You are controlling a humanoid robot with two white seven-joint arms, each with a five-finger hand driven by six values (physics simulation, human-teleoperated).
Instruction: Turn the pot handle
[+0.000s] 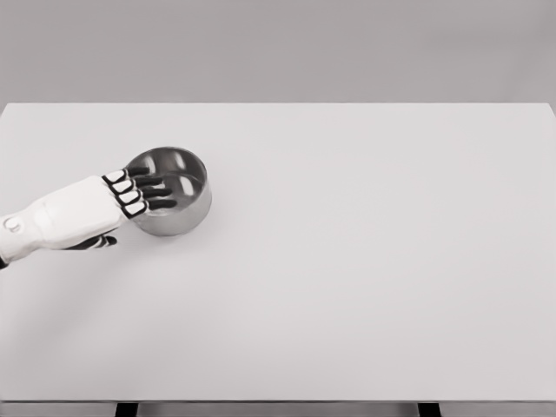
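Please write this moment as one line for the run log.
left hand: fingers extended over round shiny metal pot | pot: left part of white table | handle: not visible | right hand: not in view

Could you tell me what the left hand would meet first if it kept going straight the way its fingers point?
The left hand points right over the pot; it would probably meet the pot's far rim, though height is unclear.

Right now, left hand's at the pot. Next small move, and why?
Probably draw the left hand back to the left, off the pot toward its handle: its fingers reach over the rim into the bowl, spread, holding nothing. No handle is visible, possibly hidden under the hand.
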